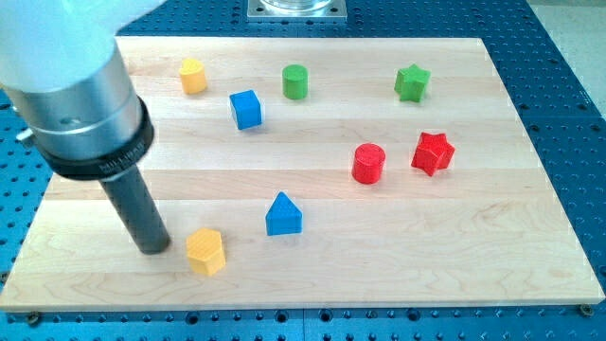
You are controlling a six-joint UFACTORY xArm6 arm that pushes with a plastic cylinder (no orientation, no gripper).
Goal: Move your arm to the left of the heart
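My tip point(154, 249) just left of yellow hexagon point(205, 251), yellow heart point(193, 76) well apart toward view's top, its pointing unclear, finger state untellable on plain rod

Red star point(433, 152); green star point(412, 82)

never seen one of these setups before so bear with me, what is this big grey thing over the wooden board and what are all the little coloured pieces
The big grey cylinder is the end of a robot arm. It has no pincer; it ends in a straight dark rod, and my tip rests on the pale wooden board. It holds nothing; it only pushes blocks.

There is one picture, from a single camera looking down at the board.

The small blocks:
- yellow block, just to the view's right of my tip, near the bottom; shape unclear
- blue triangular block
- blue cube
- second yellow block, top left
- green cylinder
- green star
- red cylinder
- red star
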